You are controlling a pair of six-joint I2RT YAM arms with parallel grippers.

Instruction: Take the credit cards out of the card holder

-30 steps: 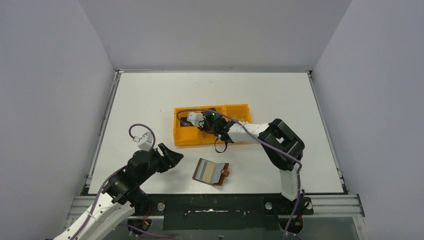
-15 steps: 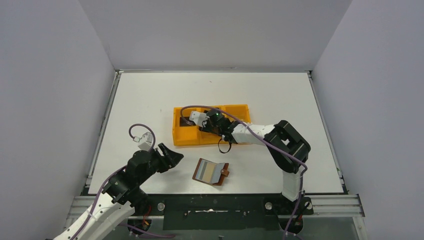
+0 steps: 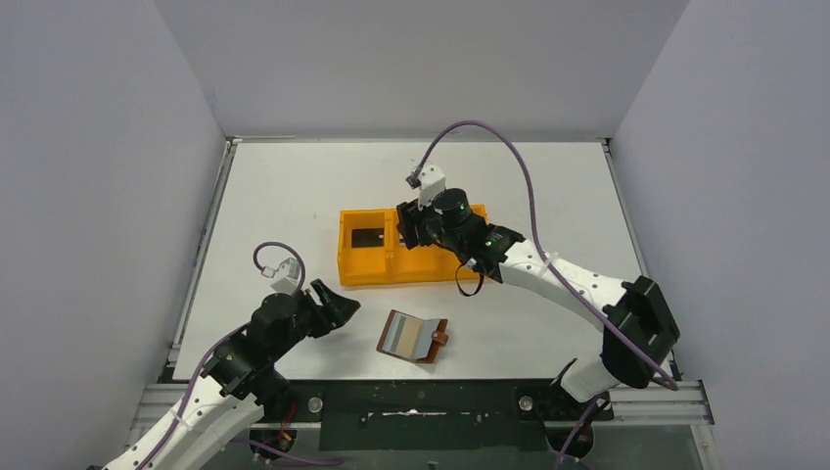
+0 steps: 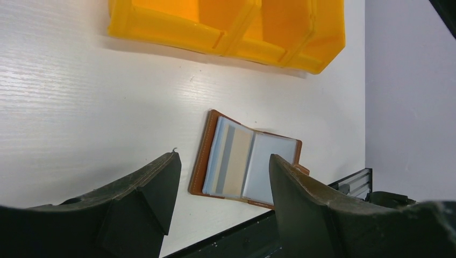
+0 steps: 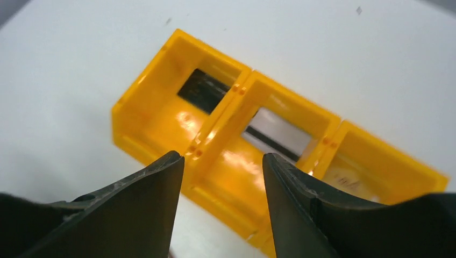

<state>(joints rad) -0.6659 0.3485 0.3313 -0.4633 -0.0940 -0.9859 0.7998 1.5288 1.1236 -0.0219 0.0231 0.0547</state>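
Observation:
The card holder (image 3: 414, 336) lies open on the table near the front edge, brown with pale blue-grey pockets. In the left wrist view (image 4: 247, 161) grey and tan stripes show in its left pocket. A black card (image 3: 367, 236) lies in the left compartment of the orange tray (image 3: 391, 274). The right wrist view shows the black card (image 5: 203, 90), a silvery grey card (image 5: 279, 133) in the middle compartment and a pale card (image 5: 349, 176) in the right one. My right gripper (image 3: 409, 233) hovers open and empty above the tray. My left gripper (image 3: 341, 305) is open and empty, left of the holder.
The orange tray (image 5: 145, 141) sits mid-table; its near wall shows in the left wrist view (image 4: 177, 37). The table's front edge and a black rail run just below the holder. Grey walls close in the table on three sides.
My right gripper has risen out of the tray's left compartment, and the black card now shows there. The left arm and the holder have not moved.

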